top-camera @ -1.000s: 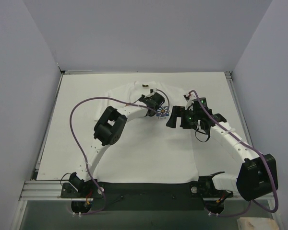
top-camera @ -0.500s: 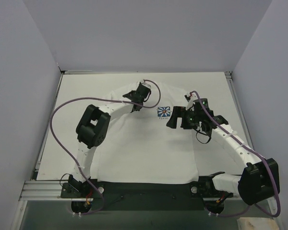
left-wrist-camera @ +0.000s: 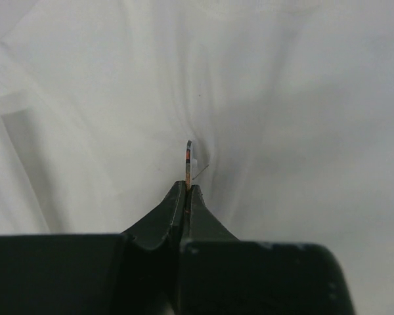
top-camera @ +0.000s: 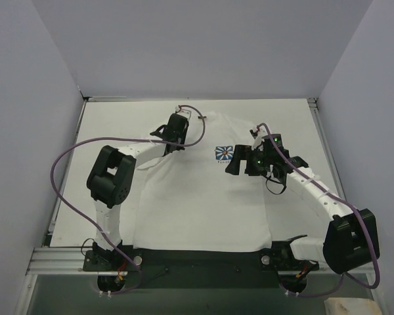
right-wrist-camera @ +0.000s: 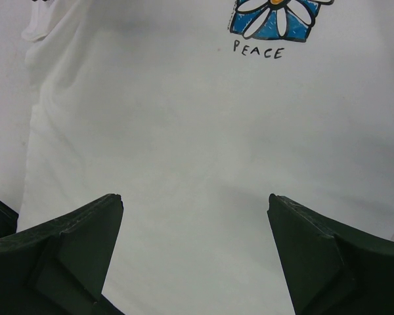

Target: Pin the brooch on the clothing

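Observation:
The white T-shirt (top-camera: 203, 197) lies flat on the table, its blue daisy print (top-camera: 224, 153) on the chest. My left gripper (top-camera: 176, 129) is over the shirt's upper left, near the collar. In the left wrist view the left gripper (left-wrist-camera: 187, 187) is shut on the brooch (left-wrist-camera: 188, 161), a thin disc seen edge-on, just above white cloth (left-wrist-camera: 282, 98). The brooch is hidden in the top view. My right gripper (top-camera: 234, 161) is open and empty beside the print. In its wrist view the right gripper (right-wrist-camera: 195, 197) hovers over bare shirt (right-wrist-camera: 184, 131) below the print (right-wrist-camera: 276, 16).
A small dark tag (top-camera: 201, 118) sits at the shirt's collar. The white table (top-camera: 98, 131) is bounded by grey walls at the back and sides and a metal rail (top-camera: 59, 259) at the near edge. Purple cables loop above both arms.
My left gripper has moved left and back, from beside the daisy print to the shirt's upper left near the collar, still shut. The right gripper has barely moved.

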